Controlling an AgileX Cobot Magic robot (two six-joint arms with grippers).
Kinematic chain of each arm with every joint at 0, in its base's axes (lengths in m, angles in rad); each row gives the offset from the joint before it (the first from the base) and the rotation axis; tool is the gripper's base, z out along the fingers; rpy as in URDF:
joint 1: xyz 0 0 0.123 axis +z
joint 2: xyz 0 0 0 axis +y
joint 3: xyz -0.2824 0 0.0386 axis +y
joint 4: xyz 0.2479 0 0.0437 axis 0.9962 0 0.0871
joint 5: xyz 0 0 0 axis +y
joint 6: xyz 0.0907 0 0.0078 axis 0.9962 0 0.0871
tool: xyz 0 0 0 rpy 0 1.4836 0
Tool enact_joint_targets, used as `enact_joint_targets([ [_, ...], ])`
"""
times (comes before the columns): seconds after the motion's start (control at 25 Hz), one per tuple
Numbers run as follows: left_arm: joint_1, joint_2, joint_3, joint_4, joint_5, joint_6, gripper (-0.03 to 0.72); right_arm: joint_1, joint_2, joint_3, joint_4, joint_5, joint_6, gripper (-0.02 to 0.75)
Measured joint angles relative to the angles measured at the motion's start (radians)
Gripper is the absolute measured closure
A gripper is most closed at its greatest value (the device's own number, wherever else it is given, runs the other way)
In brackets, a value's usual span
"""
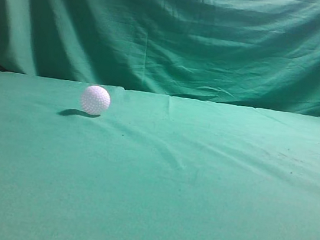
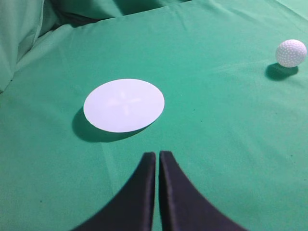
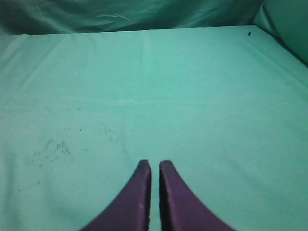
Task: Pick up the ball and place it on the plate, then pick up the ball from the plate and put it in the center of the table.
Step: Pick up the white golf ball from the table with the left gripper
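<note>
Closest to the left wrist camera, the left arm's black gripper (image 2: pixel 158 156) fills the bottom of the view, its two curved fingers brought together with only a hairline slit between the tips and nothing held between them. It hangs above the wide flat table covered in slightly wrinkled green cloth (image 2: pixel 216 134). Just beyond the fingertips lies the flat, round white plate (image 2: pixel 123 105), bare on top apart from a faint cross mark at its middle, with a dark shadow along its near left edge. Well apart from the plate, toward the upper right corner of this view, sits the small white ball with a dimpled surface (image 2: pixel 290 52), resting on the cloth with its shadow to its lower left.

From the right wrist camera, the right arm's dark gripper (image 3: pixel 155 164) looks purplish in this light; its fingers are likewise pressed nearly together, with a thin gap and nothing between them. Ahead of it stretches bare green cloth carrying a scatter of small dark specks to the left of the fingers.

Seen from the exterior camera, which looks down on the table from above, the ball (image 1: pixel 95 99) stands alone on the cloth, left of centre and toward the far edge, its shadow falling to the left. Behind the table hangs the draped, folded green cloth backdrop (image 1: pixel 207 37). Neither arm shows in this view, nor does the plate.
</note>
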State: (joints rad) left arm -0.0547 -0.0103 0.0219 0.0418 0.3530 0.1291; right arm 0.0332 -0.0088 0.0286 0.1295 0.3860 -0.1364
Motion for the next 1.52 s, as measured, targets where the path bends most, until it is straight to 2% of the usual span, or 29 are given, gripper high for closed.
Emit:
enact_joint_targets([
  [1.08,0.000,0.000,0.000,0.000,-0.010,0.000,0.688,0.000,0.000,0.000,0.000,0.000,0.000,0.682],
  [1.16,0.000,0.000,0.000,-0.040,-0.042,0.000,0.688,0.000,0.000,0.000,0.000,0.000,0.000,0.682],
  [1.36,0.000,0.000,0.000,-0.191,-0.277,0.000,0.688,0.000,0.000,0.000,0.000,0.000,0.000,0.682],
  [1.52,0.000,0.000,0.000,-0.217,-0.364,0.000,0.688,0.000,0.000,0.000,0.000,0.000,0.000,0.682],
])
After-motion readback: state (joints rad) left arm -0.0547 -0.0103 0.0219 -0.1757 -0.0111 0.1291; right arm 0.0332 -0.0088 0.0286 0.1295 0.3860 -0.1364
